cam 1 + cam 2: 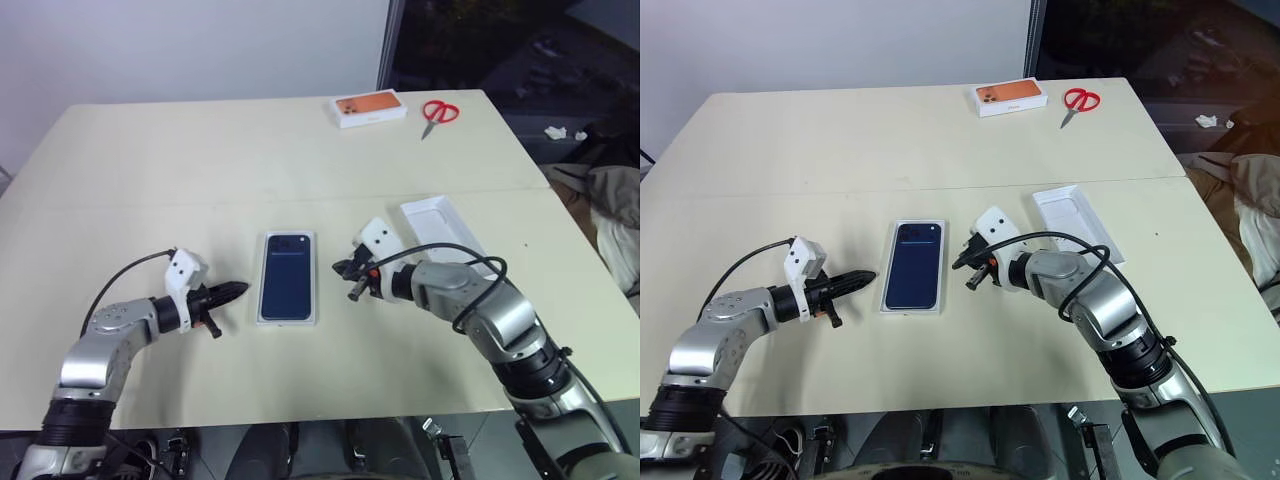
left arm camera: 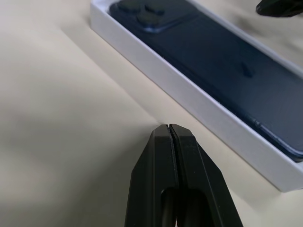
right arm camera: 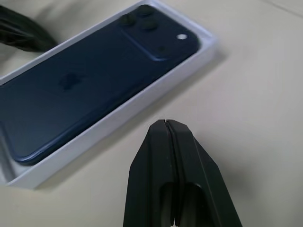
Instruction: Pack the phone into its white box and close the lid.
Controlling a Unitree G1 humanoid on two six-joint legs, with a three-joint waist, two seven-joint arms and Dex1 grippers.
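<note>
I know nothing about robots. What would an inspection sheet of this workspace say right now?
Surface: beige table, a seam running across it.
Job's things: phone lies back up inside the white box; no lid on it.
White piece: open side up, right of the box; lid or insert, cannot tell.
Clutter: orange-topped box and red scissors at the far edge.
Hands: left hand and right hand shut, empty, one on each side of the box.
Cables: black cable loops at the left wrist, another cable at the right.
Surroundings: white wall; fabric heap off the table's right.
</note>
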